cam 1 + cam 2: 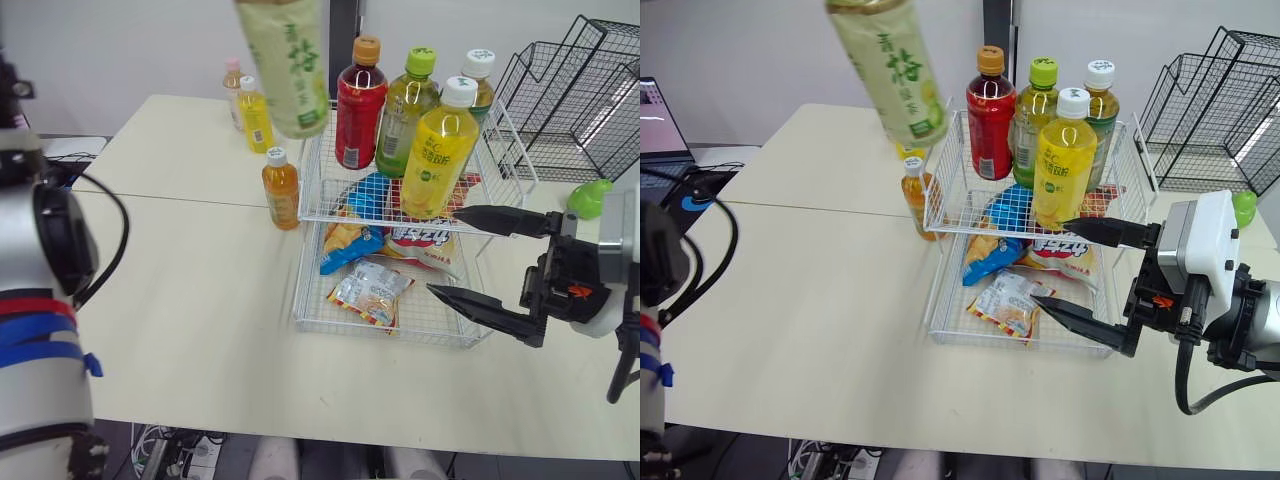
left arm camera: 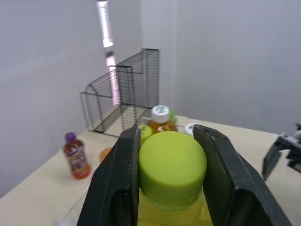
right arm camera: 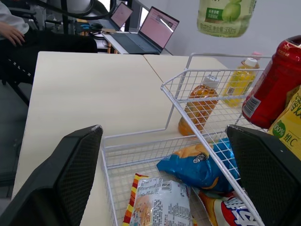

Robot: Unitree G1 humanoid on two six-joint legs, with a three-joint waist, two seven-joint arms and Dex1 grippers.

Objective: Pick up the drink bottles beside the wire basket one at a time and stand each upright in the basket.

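A pale green tea bottle (image 1: pixel 283 60) with a lime cap (image 2: pixel 172 165) hangs high over the table, just left of the white wire basket (image 1: pixel 498 140). In the left wrist view my left gripper (image 2: pixel 172 174) is shut on its neck. Standing upright in the basket's raised back part are a red bottle (image 1: pixel 360 105), a green bottle (image 1: pixel 408 110), a yellow bottle (image 1: pixel 440 150) and an amber bottle (image 1: pixel 478 75). A small orange bottle (image 1: pixel 281 188), a yellow one (image 1: pixel 255 113) and a pink-capped one (image 1: pixel 233 85) stand on the table left of the basket. My right gripper (image 1: pixel 444 252) is open at the basket's right front corner.
Snack packets (image 1: pixel 372 290) lie in the basket's lower front part. Black wire racks (image 1: pixel 580 90) stand at the back right, with a green object (image 1: pixel 590 197) near them. Laptops (image 3: pixel 157 30) and a person's hand (image 3: pixel 11 30) are beyond the table's left side.
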